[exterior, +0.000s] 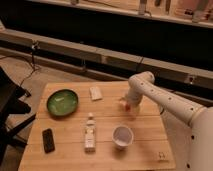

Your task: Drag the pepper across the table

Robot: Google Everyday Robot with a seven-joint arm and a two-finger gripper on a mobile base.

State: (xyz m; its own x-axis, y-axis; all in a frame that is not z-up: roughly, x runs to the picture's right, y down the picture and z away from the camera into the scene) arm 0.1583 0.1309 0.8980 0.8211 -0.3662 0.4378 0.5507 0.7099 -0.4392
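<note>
The white arm's gripper (128, 105) sits low over the small orange-red pepper (127, 107), near the right far side of the square light wooden plank table (70, 127). Most of the drag looks undone.

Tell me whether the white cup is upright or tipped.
Upright: the white cup shows its round open mouth facing up. The hand is behind it.

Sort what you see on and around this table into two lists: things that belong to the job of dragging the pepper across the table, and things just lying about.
Belonging to the job:
pepper, small, orange-red, at the gripper
gripper, down at the table's far right part
table

Just lying about:
green plate
white bottle
white cup
dark object
pale packet
</note>
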